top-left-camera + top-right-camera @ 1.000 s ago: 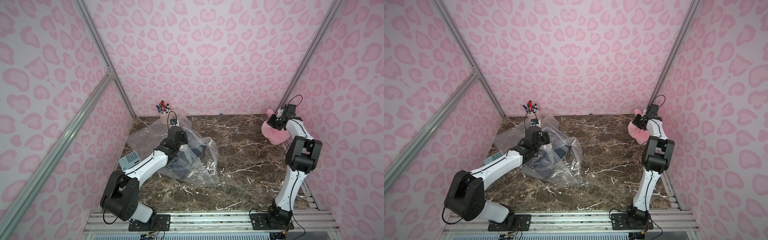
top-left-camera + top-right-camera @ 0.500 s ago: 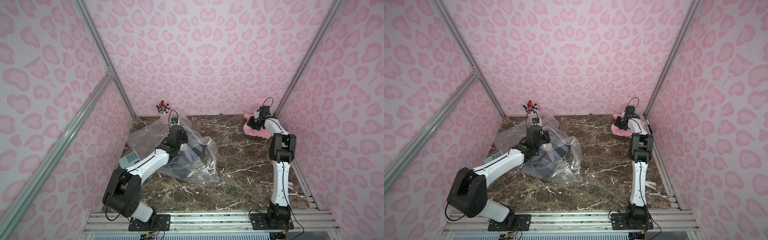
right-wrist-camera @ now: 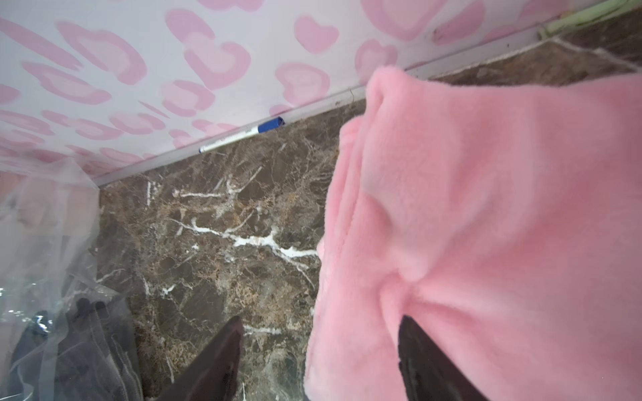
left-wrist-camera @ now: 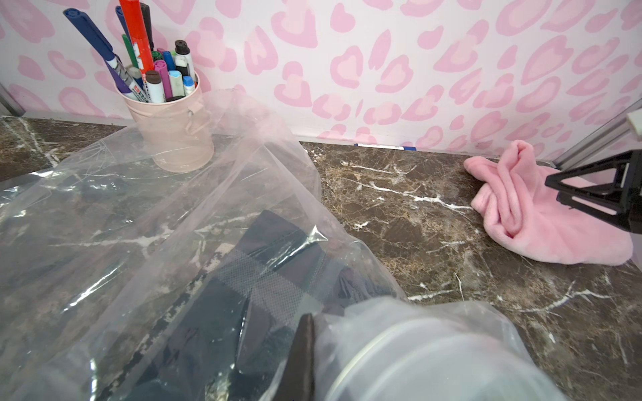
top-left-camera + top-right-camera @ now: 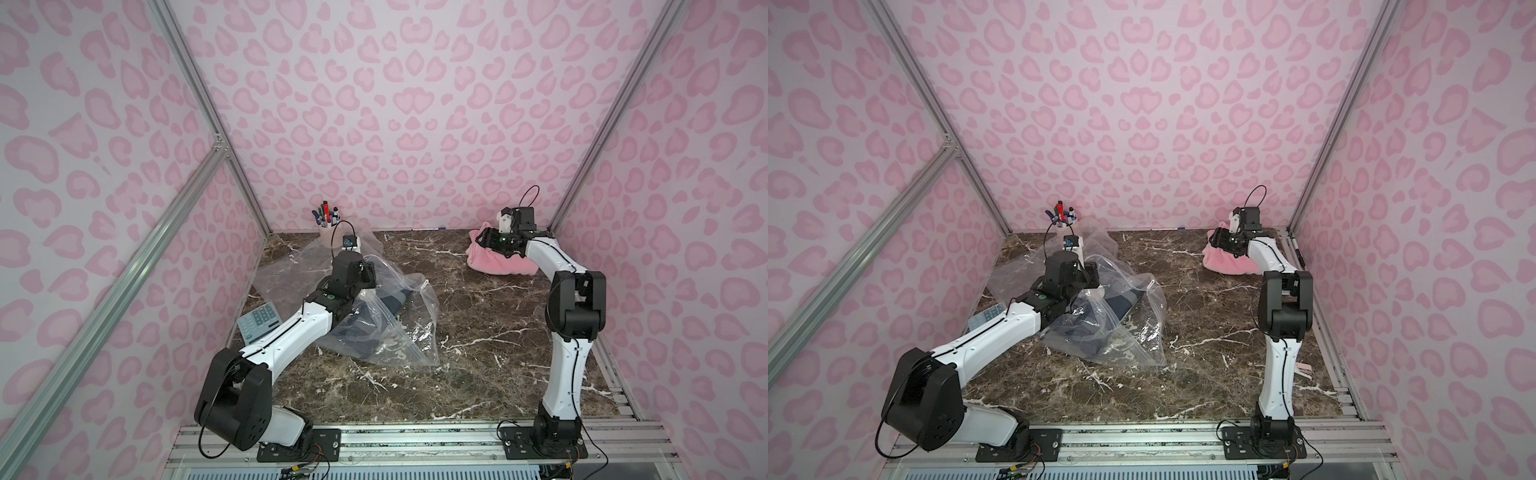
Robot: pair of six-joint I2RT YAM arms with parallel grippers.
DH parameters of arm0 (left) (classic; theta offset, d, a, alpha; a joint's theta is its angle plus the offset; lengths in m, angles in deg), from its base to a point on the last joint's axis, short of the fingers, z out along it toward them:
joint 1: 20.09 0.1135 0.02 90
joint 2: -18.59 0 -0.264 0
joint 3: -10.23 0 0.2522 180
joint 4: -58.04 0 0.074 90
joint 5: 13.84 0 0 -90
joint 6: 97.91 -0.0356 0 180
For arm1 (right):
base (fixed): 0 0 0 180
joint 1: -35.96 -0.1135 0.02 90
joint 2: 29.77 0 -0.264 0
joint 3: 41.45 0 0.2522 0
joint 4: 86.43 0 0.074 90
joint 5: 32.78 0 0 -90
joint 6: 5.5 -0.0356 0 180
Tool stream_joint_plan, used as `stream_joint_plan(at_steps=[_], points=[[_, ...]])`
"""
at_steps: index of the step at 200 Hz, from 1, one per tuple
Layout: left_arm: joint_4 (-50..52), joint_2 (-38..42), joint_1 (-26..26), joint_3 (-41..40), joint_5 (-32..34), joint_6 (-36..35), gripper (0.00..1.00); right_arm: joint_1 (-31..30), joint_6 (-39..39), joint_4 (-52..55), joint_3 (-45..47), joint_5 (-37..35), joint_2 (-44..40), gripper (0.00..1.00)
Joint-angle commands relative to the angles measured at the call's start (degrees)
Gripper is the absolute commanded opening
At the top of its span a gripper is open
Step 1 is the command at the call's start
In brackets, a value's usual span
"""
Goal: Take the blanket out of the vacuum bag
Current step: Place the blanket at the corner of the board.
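Note:
The vacuum bag [image 5: 399, 328] [image 5: 1133, 328] lies crumpled on the marble at centre left, with dark checked fabric [image 4: 274, 264] inside it. My left gripper [image 4: 312, 347] is shut on a fold of the bag's plastic [image 4: 156, 215]. Only one of its fingers [image 4: 302, 354] shows. A round pale disc [image 4: 434, 354] sits behind the plastic beside it. The pink fleece blanket [image 5: 496, 259] [image 5: 1229, 262] [image 3: 486, 208] rests in a heap on the table at the back right corner, outside the bag. My right gripper [image 3: 319, 321] [image 5: 482, 241] is open over the blanket's edge.
A pink cup of markers [image 5: 326, 232] [image 4: 173, 132] stands at the back left, touching the bag. A calculator [image 5: 259, 322] lies at the left wall. A blue-capped pen [image 3: 243, 135] lies along the back wall. Walls stand close to the blanket on two sides.
My right arm swung left, away from the right wall, carrying the pink blanket. Its jaws have since opened and the blanket now rests on the table. My left arm has barely moved.

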Motion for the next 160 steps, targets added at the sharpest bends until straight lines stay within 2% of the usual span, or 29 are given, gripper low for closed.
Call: stream_joint_plan(at_steps=[1,29,49,66,90,105,134,146,160], points=[[-0.2,0.3,0.1,-0.6,-1.1,-0.7,0.04,1.1,-3.8,-7.0,-0.8,8.4,3.3,0.71],[0.4,-0.8,0.0,-0.2,-1.2,-1.1,0.04,2.8,-11.9,-16.2,-6.9,19.6,11.9,0.71],[0.3,-1.2,0.1,-0.2,-1.2,-1.3,0.04,2.6,-15.1,-16.9,-15.2,23.1,18.1,0.7],[0.4,-1.6,0.1,-0.1,-1.1,-1.3,0.04,2.5,-15.2,-8.4,-25.8,22.6,24.0,0.7],[0.8,-1.7,0.1,0.2,-1.2,-1.5,0.04,2.3,-11.9,5.7,-36.6,17.2,27.8,0.68],[0.8,-1.7,0.1,0.2,-0.9,-1.8,0.04,2.0,-10.8,7.4,-36.3,13.4,24.7,0.68],[0.7,-2.9,0.1,0.8,-1.2,-1.8,0.04,2.0,-13.0,1.6,-29.8,10.4,17.8,0.68],[0.3,-3.3,0.1,0.7,-1.9,-1.3,0.04,2.1,-13.7,0.9,-27.8,11.5,17.8,0.69],[-0.4,-3.4,0.0,0.4,-2.9,-0.7,0.04,2.1,-11.7,5.7,-27.7,11.6,19.5,0.68]])
